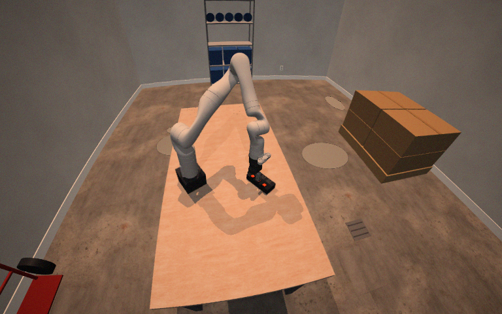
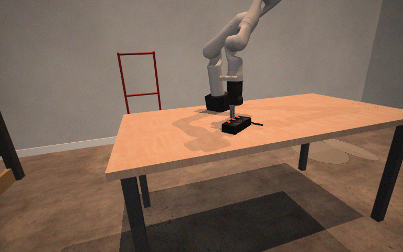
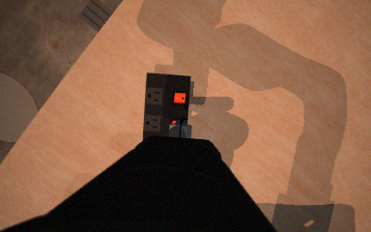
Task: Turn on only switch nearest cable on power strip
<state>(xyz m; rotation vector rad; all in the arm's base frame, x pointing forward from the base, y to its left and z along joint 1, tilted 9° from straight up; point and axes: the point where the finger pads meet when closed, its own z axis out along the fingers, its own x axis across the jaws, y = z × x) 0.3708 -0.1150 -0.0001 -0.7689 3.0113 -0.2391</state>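
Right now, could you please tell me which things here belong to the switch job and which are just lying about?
Job: power strip, its red switches, its cable, the shut claw, the table.

Lying about: red ladder frame, stacked cardboard boxes, shelf rack.

one power strip (image 2: 236, 125), three switches (image 2: 233, 119), one table (image 2: 166, 148)

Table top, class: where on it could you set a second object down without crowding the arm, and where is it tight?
The long stretch of table between the power strip and the near edge is bare. So is the strip toward the far edge. It is tight between the arm's base and the power strip, where the shut gripper presses down.
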